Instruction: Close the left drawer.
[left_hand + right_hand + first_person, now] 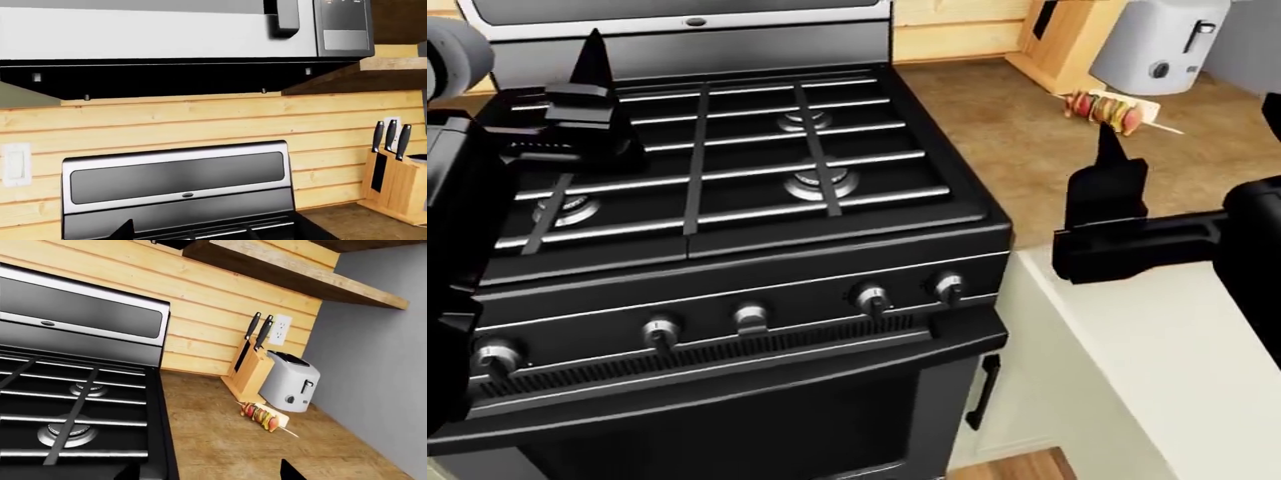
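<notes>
The left drawer [1154, 370] shows only in the head view, as a cream-white box standing out below the counter edge at the lower right, partly covered by my right arm. My right gripper [1110, 150] hovers above the counter edge just over the drawer, fingers pointing away. In the right wrist view its two fingertips [291, 470] stand wide apart with nothing between them: the right gripper [210, 472] is open. My left gripper [594, 60] hangs over the stove's back left burners, far from the drawer. It is open and empty, with both fingertips [125, 230] showing.
A black gas stove [734, 170] with knobs fills the left and middle. On the wooden counter [1014, 150] lie a skewer [1108, 110], a toaster [1161, 45] and a knife block [250, 370]. A microwave [160, 30] hangs above. A cream panel with a dark handle [981, 392] adjoins the stove.
</notes>
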Controlling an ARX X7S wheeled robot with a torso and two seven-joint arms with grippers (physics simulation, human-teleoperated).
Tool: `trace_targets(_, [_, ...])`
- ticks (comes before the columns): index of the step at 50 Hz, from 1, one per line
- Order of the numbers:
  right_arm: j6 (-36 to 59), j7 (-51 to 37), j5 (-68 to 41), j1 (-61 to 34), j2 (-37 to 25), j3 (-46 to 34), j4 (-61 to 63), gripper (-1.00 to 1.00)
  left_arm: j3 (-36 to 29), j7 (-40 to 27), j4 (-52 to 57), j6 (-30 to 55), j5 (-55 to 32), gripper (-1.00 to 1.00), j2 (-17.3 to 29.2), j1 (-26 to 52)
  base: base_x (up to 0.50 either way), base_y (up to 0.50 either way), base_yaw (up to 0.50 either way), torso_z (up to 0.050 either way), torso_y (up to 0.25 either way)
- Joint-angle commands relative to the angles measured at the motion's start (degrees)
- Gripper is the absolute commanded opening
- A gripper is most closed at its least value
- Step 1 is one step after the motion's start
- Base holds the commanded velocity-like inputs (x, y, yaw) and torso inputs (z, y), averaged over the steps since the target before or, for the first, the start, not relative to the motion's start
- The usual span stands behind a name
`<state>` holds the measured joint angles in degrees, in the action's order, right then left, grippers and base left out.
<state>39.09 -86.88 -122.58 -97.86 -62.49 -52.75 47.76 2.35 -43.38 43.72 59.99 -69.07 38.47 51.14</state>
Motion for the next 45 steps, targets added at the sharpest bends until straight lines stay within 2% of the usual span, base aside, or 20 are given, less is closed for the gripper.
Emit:
trace_targets(1, [-0.93, 0.38, 0.32, 0.17, -0.77, -0.4, 0.68, 1.0, -0.25, -0.04, -0.19, -0.16, -0.27, 1.0, 0.1, -0.35, -0.13, 0.03, -0.5, 0.0, 0.0])
trace_targets(19, [-1.24, -0.09, -0.59, -0.85, -2.26, -0.97, 1.38, 1.0, -2.05, 1.02, -1.0, -1.03, 2.8, 1.0, 0.23, 0.28, -0.13, 0.04, -0.5, 0.0, 0.0])
trace_targets(45, [-1.97, 0.01, -0.59, -2.0, -2.87, -1.88, 1.87, 1.0, -1.9, 0.09, -0.85, -1.13, 1.23, 1.0, 0.47, 0.12, -0.13, 0.05, -0.5, 0.0, 0.0])
